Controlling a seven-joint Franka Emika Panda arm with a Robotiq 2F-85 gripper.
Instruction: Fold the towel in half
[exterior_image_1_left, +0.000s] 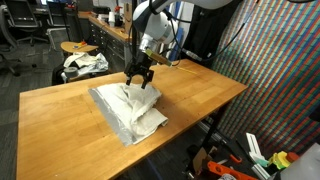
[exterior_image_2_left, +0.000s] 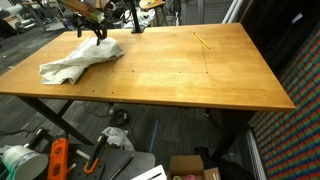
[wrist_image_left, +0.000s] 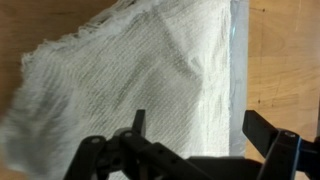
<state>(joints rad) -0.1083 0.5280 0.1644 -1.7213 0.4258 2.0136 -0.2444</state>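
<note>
The towel is an off-white, wrinkled cloth lying crumpled on the wooden table; it also shows at the far left of the table in an exterior view. My gripper hangs just above the towel's far edge, jaws open, nothing between them. In the wrist view the towel fills most of the picture, its grey border strip running along the right side. The gripper straddles that border: one fingertip over the cloth, the other over bare wood.
A round stool with a bundle of cloth stands behind the table. A thin yellow stick lies on the table's far side. Boxes and tools sit in front of the table.
</note>
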